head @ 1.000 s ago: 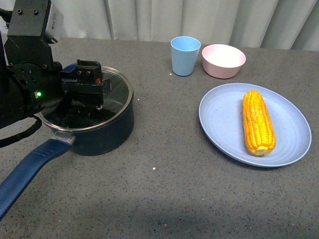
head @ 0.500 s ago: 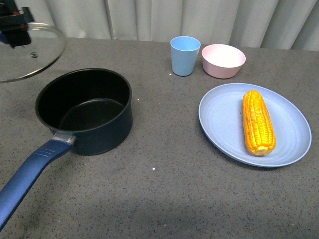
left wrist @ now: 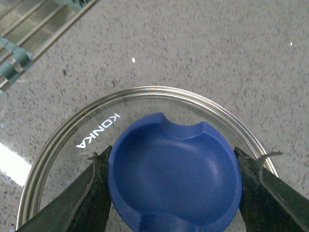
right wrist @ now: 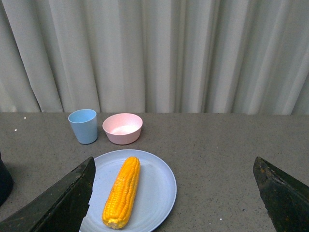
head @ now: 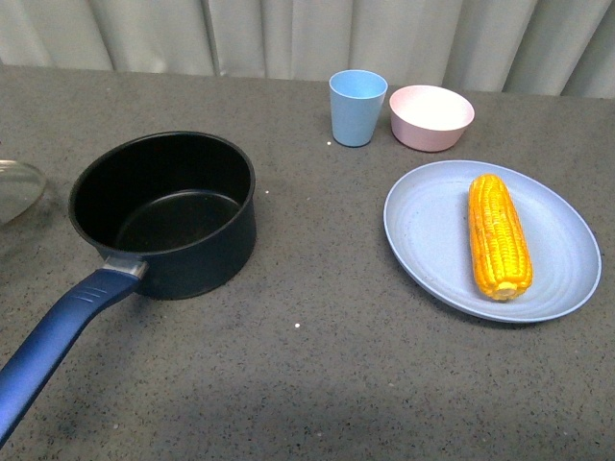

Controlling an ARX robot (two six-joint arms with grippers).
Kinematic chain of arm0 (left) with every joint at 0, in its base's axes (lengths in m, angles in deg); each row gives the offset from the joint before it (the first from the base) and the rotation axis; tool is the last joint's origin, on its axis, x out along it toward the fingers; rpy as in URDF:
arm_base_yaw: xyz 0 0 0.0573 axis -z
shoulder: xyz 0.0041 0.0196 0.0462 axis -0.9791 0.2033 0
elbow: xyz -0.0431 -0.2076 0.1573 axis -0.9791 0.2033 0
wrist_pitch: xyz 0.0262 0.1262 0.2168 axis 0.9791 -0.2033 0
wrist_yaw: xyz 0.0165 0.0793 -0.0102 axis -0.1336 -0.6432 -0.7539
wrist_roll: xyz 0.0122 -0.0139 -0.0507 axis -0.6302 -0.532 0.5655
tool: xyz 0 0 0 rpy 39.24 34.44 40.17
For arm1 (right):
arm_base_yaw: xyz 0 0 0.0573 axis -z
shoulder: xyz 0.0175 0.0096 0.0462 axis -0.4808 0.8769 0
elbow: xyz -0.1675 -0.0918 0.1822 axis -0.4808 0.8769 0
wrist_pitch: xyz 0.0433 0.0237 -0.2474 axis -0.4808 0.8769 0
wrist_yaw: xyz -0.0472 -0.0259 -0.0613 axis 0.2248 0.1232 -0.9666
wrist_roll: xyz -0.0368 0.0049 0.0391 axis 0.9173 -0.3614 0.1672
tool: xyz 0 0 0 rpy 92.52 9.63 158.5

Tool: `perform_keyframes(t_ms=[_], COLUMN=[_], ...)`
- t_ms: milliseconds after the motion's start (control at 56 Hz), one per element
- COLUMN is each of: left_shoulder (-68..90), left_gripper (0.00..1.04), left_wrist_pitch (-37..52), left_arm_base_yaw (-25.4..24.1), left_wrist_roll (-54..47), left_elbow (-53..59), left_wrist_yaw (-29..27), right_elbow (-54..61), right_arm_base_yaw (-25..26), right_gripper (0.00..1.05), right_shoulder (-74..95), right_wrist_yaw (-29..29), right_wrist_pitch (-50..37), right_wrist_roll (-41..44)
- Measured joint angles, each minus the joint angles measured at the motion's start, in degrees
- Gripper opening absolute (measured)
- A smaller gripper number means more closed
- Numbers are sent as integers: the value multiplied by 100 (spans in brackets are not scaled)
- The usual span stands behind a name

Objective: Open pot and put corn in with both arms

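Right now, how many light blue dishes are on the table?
2: the cup at the back beside the pink bowl, and the plate on the right, holding the corn. None seems hidden.

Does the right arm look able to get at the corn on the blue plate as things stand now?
Probably yes. The corn lies alone and uncovered on the plate; the cup and bowl stand behind it, apart. The right gripper is open and faces the corn with nothing between.

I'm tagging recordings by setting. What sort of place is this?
Probably a staged kitchen-style test bench: grey speckled counter, a pot and a plate with corn, and a plain curtain backdrop.
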Motion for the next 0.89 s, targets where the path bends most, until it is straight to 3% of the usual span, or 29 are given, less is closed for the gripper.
perform_keyframes(t_ms=[482,714,893], left_shoulder=[208,-7,-656], left_gripper=[65,100,98], left_wrist_pitch=[-114,22,63], left_arm_base_yaw=[103,122,164], left_wrist_roll=[-260,-216,-109], left_elbow=[13,129,404], left_wrist_yaw=[13,271,435], right_elbow=[0,0,0], right_arm_base_yaw=[0,0,0], right_gripper=[96,96,96], right_shoulder=[-2,-2,-2], right_wrist_yaw=[0,2,0], right_wrist_pitch=[0,0,0], right_wrist_roll=[0,0,-2])
